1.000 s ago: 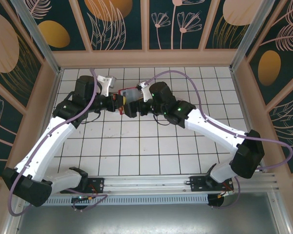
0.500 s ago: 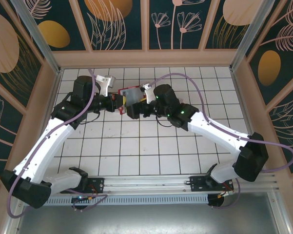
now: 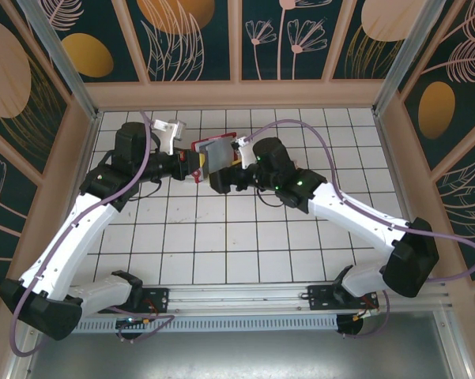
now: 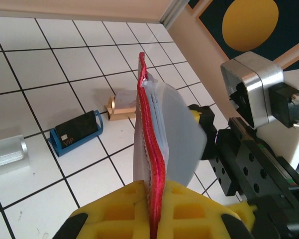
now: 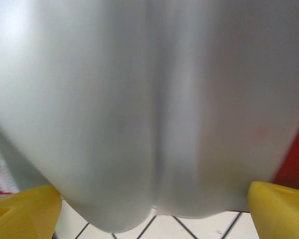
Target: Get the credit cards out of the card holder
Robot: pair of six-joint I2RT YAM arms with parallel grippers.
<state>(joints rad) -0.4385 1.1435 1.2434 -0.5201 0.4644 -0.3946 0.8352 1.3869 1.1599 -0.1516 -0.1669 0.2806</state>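
Card holder (image 4: 150, 149): held on edge above the table. Its lower edge is clamped between the yellow fingers of the left gripper (image 4: 154, 211).
Inner panel (image 4: 176, 134): grey-white and set on the right face of the holder, towards the opposing arm. Whether it is a pocket or a card cannot be told.
Right gripper (image 5: 149, 211): the fingers (image 5: 22, 209) are spread apart. The panel's lower edge lies between them and is not pinched.
Change: over the last second the holder has been tipped up, so more of the panel is presented to the overhead camera. The right gripper has moved back a little, away from the left gripper.
Meaning: extraction is judged not yet begun, because a closing pinch on the panel's contents remains outstanding.
Dark card (image 4: 74, 130): marked VIP and seated in a blue block (image 4: 53, 141), ahead and left of the left fingertips in the left wrist view.
Copper block (image 4: 120, 113): just beyond the blue block. It carries something pale, too small to identify.
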